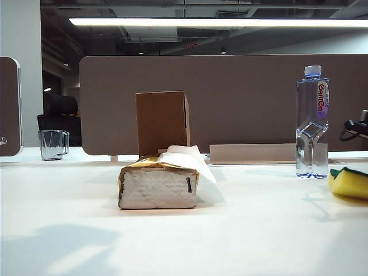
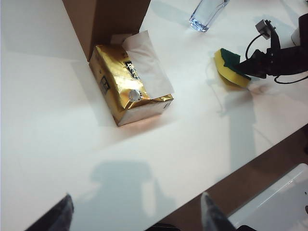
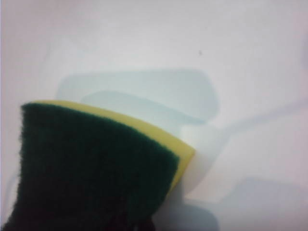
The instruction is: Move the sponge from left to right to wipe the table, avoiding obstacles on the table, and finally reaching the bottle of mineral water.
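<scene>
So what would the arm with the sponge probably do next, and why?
Probably slide the sponge a little toward the mineral water bottle. The right gripper holds it just right of the bottle, already past the tissue pack and cardboard box.

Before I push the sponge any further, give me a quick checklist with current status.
1. Sponge gripped by right claw: ok, shut on it at the table's right side.
2. Green scouring face up, yellow foam toward the table: ok.
3. Sponge in contact with the table: cannot tell.
4. Past the obstacles: ok, tissue pack and box sit mid-table, left of the sponge.
5. Bottle upright: ok, just left of the sponge in the exterior view, farther back.
6. Left claw out of the way: ok, open above the near table edge, holding nothing.
</scene>
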You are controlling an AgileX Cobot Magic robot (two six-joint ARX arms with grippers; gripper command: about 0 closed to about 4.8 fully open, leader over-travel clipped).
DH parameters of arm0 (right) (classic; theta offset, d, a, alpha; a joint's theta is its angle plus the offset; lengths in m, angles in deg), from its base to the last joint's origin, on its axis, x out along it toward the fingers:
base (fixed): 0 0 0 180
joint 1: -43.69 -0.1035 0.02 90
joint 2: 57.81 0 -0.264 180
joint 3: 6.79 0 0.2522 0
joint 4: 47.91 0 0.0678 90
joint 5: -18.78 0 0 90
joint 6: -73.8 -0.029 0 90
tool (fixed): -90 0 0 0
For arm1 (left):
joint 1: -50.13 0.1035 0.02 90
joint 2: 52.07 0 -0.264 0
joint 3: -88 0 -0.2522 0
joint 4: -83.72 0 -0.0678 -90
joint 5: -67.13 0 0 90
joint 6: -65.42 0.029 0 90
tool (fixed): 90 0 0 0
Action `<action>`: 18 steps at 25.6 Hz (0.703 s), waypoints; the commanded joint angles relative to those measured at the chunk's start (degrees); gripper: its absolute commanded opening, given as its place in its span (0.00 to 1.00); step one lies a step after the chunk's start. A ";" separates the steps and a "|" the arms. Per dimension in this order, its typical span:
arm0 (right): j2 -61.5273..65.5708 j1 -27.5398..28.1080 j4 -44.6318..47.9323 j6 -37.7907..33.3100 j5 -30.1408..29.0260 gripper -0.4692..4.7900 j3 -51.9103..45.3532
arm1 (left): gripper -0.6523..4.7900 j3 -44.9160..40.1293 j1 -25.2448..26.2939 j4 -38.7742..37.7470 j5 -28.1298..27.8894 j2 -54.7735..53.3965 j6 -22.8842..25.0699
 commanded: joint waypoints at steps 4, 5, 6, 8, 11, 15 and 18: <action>5.49 0.04 -1.73 0.04 4.07 0.07 2.97 | 0.75 0.44 0.04 0.39 0.22 0.04 -0.15; 6.21 0.04 -1.66 0.04 4.09 0.07 3.52 | 0.75 0.44 0.04 0.39 0.22 0.04 -0.13; 6.73 0.04 -1.64 0.04 4.09 0.07 3.98 | 0.75 0.44 0.04 0.39 0.22 0.04 -0.13; 8.20 0.04 -1.55 0.04 4.09 0.07 5.31 | 0.75 0.44 0.04 0.39 0.20 0.04 -0.13; 9.88 0.04 -1.49 0.04 4.11 0.07 7.26 | 0.75 0.44 0.04 0.39 0.20 0.04 -0.13; 11.87 0.04 -1.66 0.02 4.07 0.07 10.21 | 0.75 0.44 0.04 0.39 0.20 0.04 -0.13; 12.09 0.04 -1.22 0.02 4.11 0.07 11.19 | 0.75 0.44 0.04 0.42 0.22 0.04 -0.13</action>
